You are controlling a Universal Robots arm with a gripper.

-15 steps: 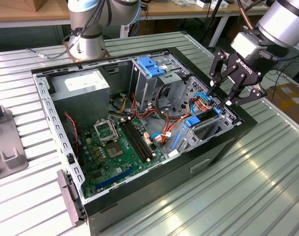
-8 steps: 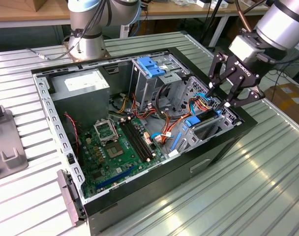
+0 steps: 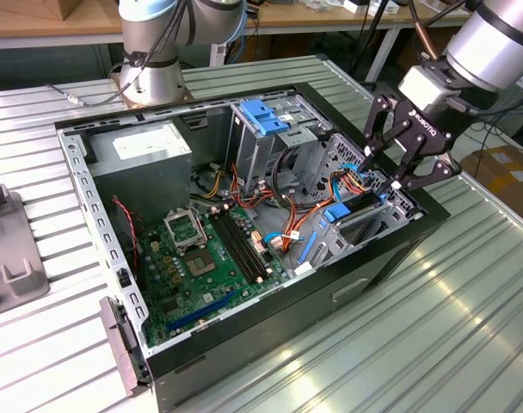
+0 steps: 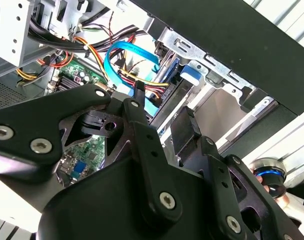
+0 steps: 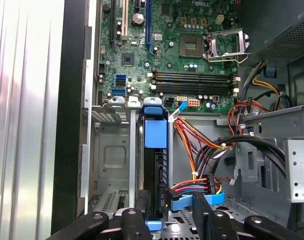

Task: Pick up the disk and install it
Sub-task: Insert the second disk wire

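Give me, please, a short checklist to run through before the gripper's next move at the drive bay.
1. Gripper open: ok, fingers spread over the disk.
2. Disk upright in the drive bay: ok.
3. Disk fully seated: cannot tell.
4. Orange wires clear of the disk: not ok, they run right beside it.
5. Case open on its side: ok.

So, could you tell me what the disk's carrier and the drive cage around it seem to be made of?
The disk sits in a bright blue carrier that looks like moulded plastic: uniform colour, soft sheen, rounded tab. The drive cage looks like bare sheet metal, probably steel: dull grey, with stamped ribs and punched holes. The gripper hangs just above the disk.
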